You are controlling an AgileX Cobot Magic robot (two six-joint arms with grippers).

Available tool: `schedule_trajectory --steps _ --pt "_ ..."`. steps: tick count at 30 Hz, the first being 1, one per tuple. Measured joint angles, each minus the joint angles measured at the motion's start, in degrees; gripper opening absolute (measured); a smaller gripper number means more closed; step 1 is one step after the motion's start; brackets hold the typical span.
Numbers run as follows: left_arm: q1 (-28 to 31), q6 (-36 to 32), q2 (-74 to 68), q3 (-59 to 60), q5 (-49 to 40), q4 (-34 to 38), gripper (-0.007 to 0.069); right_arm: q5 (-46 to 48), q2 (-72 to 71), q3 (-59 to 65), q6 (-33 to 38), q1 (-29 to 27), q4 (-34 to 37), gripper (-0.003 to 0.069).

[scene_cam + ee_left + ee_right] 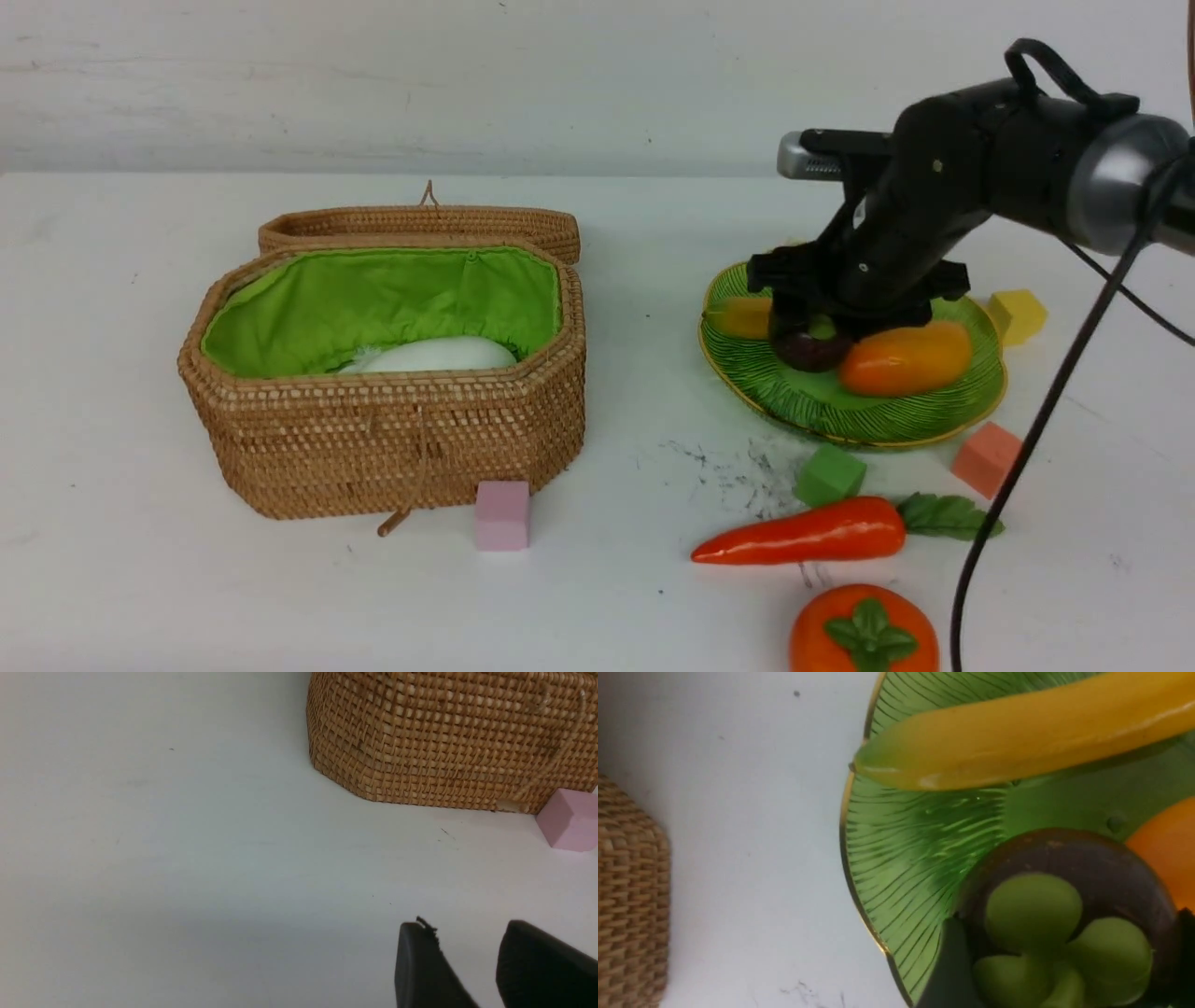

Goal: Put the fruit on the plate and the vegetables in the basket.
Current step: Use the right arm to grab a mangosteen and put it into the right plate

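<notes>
The right end effector (pixel 812 329) clasps the round dark-purple mangosteen (pixel 808 351) on the ribbed green plate (pixel 826 408) — at nine o'clock of the yellow-orange mango (pixel 907 360) (a free spot) — likely for release.

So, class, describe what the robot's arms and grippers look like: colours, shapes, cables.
The right arm is matte black with a silver-grey cylindrical joint, a silver-grey camera block at the wrist, and a thin black cable trailing down. The left gripper shows two flat black fingers, one frayed at its tip.
</notes>
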State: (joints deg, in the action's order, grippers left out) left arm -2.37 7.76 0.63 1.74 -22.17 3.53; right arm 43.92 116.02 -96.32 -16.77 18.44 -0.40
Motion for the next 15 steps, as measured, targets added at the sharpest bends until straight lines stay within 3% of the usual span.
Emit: schedule_trajectory --steps 5,9,15 --pt "0.0 0.0 0.0 0.0 0.0 0.0 0.0239 5.7 -2.0 0.0 4.5 0.0 -0.3 0.0551" --pt "0.0 0.0 0.0 0.0 0.0 0.0 0.0239 10.8 -6.2 0.0 8.9 0.0 -0.4 0.061" --pt "0.0 0.0 0.0 0.0 0.0 0.0 0.0239 10.1 -12.4 0.0 9.9 -0.8 -1.1 0.0648"
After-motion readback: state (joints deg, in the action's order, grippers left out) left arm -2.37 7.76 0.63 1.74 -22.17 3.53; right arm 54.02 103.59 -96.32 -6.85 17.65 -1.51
